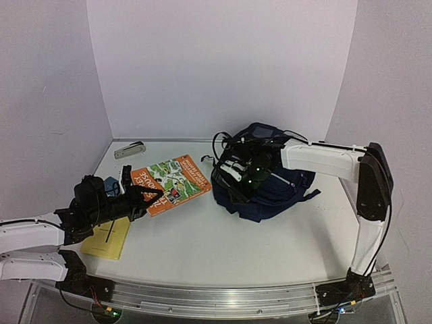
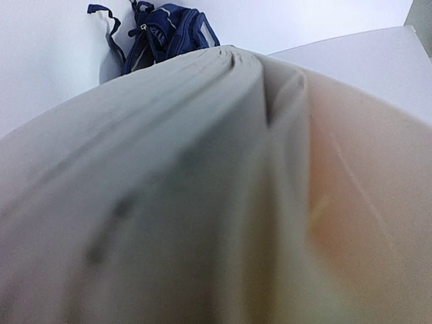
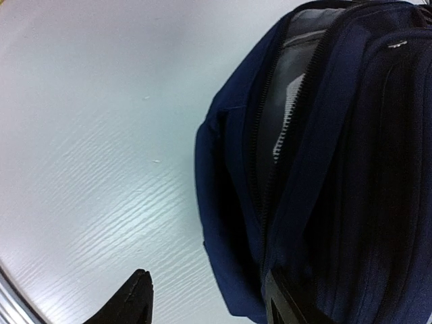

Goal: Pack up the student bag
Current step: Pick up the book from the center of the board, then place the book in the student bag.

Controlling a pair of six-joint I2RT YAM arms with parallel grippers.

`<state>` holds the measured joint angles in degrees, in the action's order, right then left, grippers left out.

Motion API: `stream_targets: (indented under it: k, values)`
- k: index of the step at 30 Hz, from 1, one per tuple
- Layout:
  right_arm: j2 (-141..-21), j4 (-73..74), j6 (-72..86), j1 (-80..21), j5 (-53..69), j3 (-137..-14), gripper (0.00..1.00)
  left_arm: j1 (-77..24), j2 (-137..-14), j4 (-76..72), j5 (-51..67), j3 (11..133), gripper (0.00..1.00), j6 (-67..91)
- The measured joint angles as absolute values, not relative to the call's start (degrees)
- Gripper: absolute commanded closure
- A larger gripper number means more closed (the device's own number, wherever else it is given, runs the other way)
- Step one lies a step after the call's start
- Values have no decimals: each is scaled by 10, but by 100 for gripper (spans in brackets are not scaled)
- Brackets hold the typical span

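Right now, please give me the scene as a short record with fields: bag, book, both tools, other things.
bag: navy, lying on the table right of centre, one zip open
book: orange, left of the bag, not packed
left tool: shut on the book's left edge, as far as I can see
right tool: open, over the bag
other: yellow notebook at the near left; grey item at the back left

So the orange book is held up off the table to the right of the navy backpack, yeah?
Not quite: the orange book is held up off the table to the left of the navy backpack, not to the right. The top external view shows it.
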<state>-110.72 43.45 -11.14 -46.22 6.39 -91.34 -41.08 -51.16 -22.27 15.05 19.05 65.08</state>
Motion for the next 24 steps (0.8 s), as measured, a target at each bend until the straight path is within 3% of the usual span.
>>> stream_targets:
  k: [11,24]
  values:
    - [-1134,436,-127,-472,-31,-930,43,-411,-522,-229,148,189,100,660]
    - [-1113,452,-119,-473,-4,-941,44,-411,-578,-272,160,186,100,662]
